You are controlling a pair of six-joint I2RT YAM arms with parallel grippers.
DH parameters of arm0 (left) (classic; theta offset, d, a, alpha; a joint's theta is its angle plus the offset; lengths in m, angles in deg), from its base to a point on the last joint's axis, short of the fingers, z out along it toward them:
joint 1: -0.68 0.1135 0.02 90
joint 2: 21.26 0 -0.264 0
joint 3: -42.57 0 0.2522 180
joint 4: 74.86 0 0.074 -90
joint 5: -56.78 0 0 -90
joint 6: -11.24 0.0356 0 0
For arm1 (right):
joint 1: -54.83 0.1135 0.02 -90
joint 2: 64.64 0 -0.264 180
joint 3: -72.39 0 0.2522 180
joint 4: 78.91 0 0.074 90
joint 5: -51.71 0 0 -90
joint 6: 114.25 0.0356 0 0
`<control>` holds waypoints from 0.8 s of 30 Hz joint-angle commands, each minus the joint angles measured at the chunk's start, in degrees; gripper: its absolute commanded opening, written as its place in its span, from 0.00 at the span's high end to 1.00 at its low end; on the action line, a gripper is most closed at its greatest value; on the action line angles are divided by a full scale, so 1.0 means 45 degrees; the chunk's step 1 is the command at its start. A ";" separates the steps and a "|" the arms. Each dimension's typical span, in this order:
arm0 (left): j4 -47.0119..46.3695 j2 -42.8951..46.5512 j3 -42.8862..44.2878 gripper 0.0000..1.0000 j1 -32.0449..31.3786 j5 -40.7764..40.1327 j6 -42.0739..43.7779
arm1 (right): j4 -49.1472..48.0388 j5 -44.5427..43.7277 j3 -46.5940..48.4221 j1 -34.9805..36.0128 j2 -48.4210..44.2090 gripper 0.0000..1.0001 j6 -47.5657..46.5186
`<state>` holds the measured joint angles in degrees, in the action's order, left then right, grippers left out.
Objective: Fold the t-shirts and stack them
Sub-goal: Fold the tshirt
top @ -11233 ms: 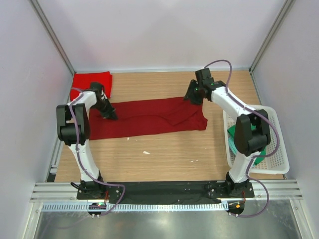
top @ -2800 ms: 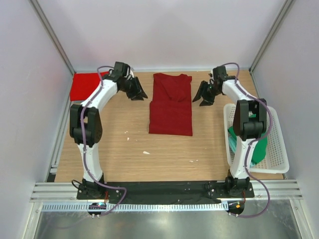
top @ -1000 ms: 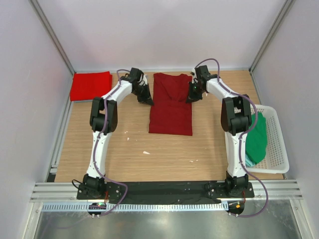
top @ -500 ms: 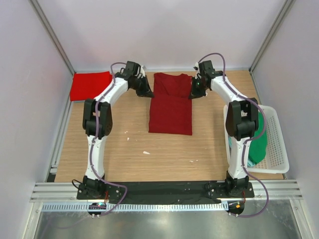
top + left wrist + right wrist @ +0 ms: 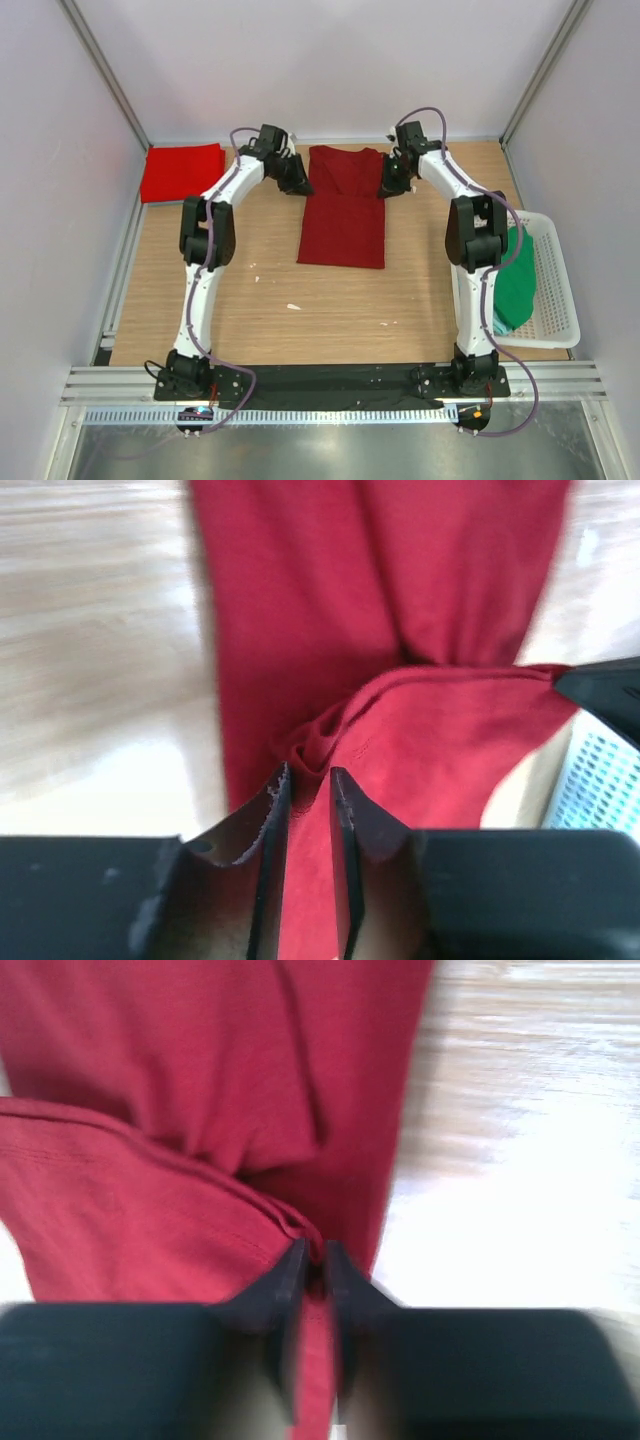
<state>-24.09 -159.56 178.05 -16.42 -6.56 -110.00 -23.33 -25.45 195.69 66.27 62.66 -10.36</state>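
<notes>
A dark maroon t-shirt [image 5: 343,215] lies folded into a broad rectangle in the middle of the table. My left gripper [image 5: 299,185] is at its far left edge. In the left wrist view its jaws [image 5: 310,772] stand slightly apart, with a loose ridge of the maroon cloth [image 5: 400,630] between the tips. My right gripper [image 5: 386,188] is at the far right edge. There the fingers [image 5: 313,1250] pinch a thin fold of the maroon cloth [image 5: 150,1080]. A brighter red t-shirt [image 5: 182,171] lies folded at the far left.
A white basket [image 5: 560,300] stands at the right edge with a green t-shirt [image 5: 517,280] in it and a bit of teal cloth [image 5: 490,322] under that. Grey walls close off the table at the back and both sides.
The left gripper has moved inward and toward the back, and the right has barely moved. The left jaws have parted from a tight pinch. The right jaws have closed a good deal.
</notes>
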 commanded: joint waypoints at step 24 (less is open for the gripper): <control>-0.0999 0.3917 -0.6242 0.82 -0.1727 0.0973 0.0928 | -0.3861 0.3182 -0.8069 0.1129 -0.4989 0.77 0.3671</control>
<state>-25.79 -140.52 152.98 -24.55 -4.49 -104.82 -32.66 -15.92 162.60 72.41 41.68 2.21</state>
